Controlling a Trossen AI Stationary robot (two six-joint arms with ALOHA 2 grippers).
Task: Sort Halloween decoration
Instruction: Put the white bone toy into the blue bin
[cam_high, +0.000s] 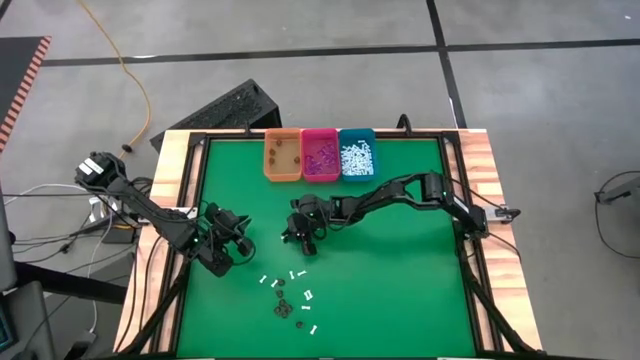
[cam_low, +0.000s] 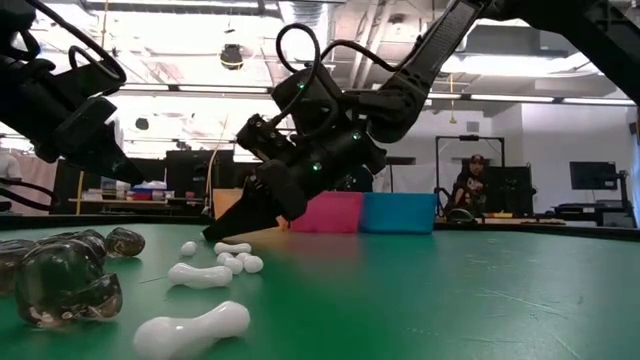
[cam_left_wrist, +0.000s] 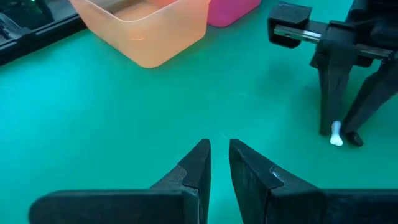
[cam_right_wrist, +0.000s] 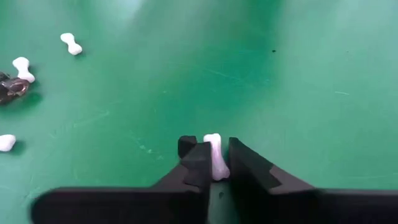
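The near part of the table carries the unsorted Halloween decoration: a loose scatter of white bone pieces and dark pieces, several of the dark ones clumped together, on the green surface. In the low view the nearest items are a white bone and a dark translucent piece.

Just beyond the scatter, the right end effector is down at the table with its fingers closed on a single white bone piece. The left wrist view shows that piece at the fingertips, at or barely above the surface. The step in hand is judged to be the grasp of one white piece.

The left end effector waits to the left of the scatter, near the table's left side, its fingers nearly together and holding nothing.

At the far edge stand the orange bin, the pink bin and the teal bin. The teal bin already holds white pieces.

The next move calls for a straight lift without loss of grip, a carry to the far edge, and release over the teal bin. The piece is small and smooth, so slippage is a likely risk.
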